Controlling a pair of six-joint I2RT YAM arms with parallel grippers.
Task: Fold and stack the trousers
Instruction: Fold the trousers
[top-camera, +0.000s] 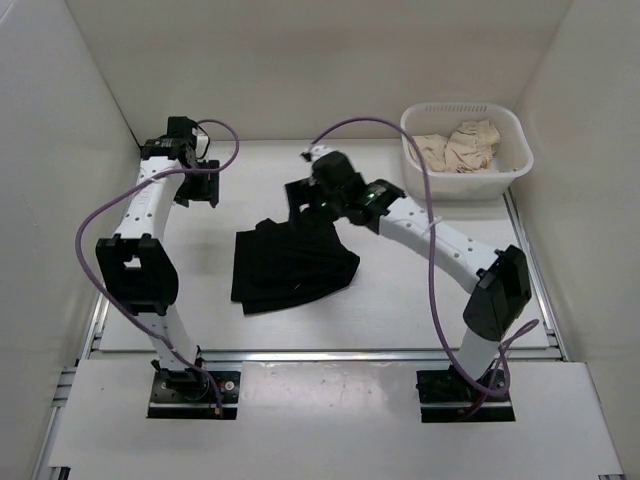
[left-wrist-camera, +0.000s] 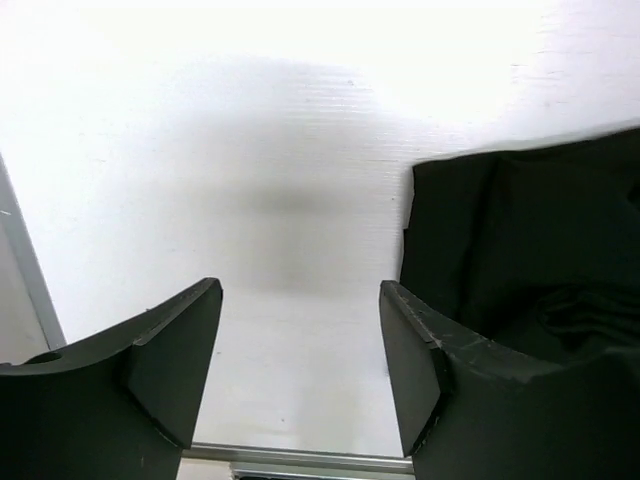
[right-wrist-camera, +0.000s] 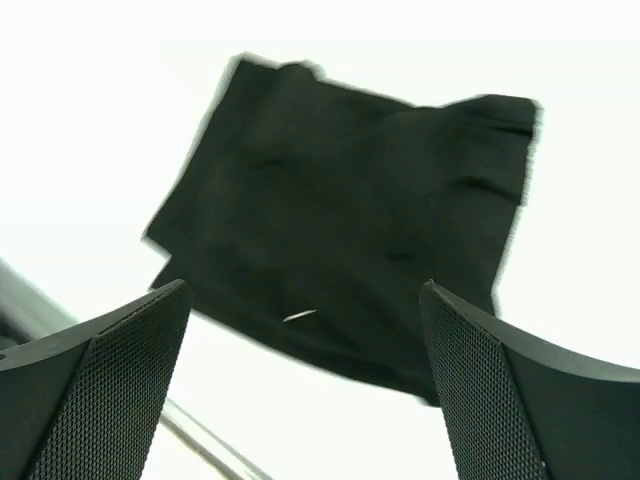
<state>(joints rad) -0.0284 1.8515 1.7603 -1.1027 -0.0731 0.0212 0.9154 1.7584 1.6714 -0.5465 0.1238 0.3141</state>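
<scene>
White basket (top-camera: 466, 185) — beige cloth (top-camera: 461, 148) inside

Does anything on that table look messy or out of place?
Only slightly: the folded black trousers lie crooked and rumpled, one corner poking out on the right. The beige cloth is heaped loosely in the white basket. Nothing looks spilled or damaged.
</scene>
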